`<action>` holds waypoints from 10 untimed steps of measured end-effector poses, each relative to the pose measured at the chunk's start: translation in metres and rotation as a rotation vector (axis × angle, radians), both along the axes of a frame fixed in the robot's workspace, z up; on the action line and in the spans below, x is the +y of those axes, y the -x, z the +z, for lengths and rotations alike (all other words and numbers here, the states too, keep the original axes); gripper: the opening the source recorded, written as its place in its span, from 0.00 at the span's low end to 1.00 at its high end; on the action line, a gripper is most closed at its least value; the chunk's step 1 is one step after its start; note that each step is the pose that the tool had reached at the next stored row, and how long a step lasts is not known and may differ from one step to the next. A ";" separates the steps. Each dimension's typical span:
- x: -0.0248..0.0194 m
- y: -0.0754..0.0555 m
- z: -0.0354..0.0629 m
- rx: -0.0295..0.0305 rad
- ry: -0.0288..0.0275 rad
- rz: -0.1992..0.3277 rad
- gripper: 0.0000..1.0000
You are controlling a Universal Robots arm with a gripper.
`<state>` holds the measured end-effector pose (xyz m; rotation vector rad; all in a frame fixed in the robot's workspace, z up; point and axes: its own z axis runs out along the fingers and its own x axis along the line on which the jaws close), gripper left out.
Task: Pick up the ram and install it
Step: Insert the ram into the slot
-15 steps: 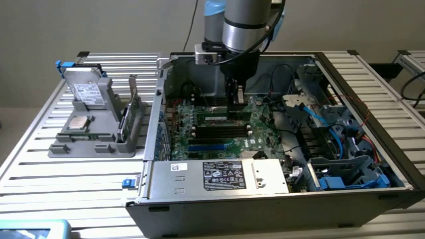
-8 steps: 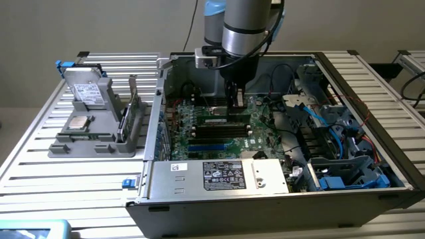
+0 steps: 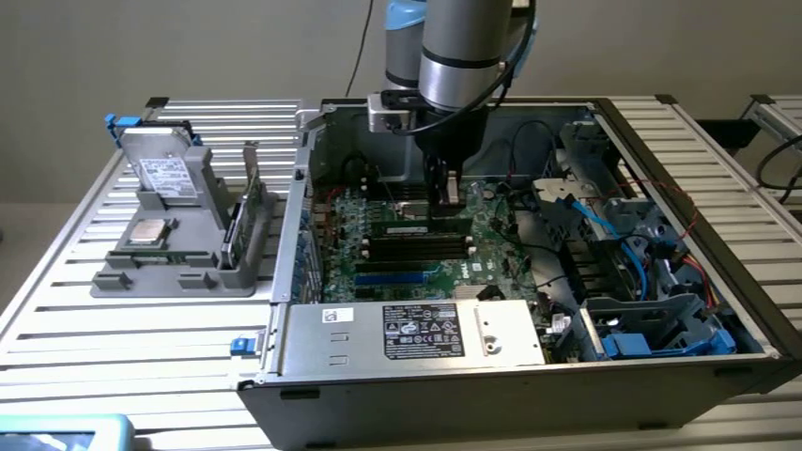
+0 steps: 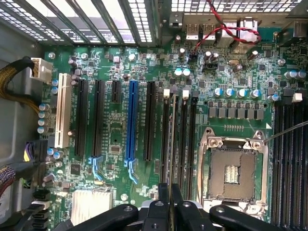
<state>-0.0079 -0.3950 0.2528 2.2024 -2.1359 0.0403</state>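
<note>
The tool (image 4: 170,204) grips the ram (image 4: 172,144) edge-on at the memory slots (image 4: 183,139). Pickup looks done; whether it is fully seated I cannot tell.

We find the ram (image 3: 414,228) upright over the motherboard (image 4: 115,139) inside the case (image 3: 501,395), parts stand (image 3: 163,272) at the exterior view's left.

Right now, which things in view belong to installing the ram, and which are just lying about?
In the job: the ram, held in the gripper; black memory slots.
Lying about: processor chip, hard drive, grey holder.
</note>
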 end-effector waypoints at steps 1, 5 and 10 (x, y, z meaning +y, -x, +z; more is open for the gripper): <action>0.0000 0.000 -0.0006 0.0000 0.0001 0.000 0.13; -0.0022 0.000 -0.0021 0.0000 0.0009 0.000 0.13; -0.0042 0.000 -0.0046 0.0000 0.0014 0.000 0.13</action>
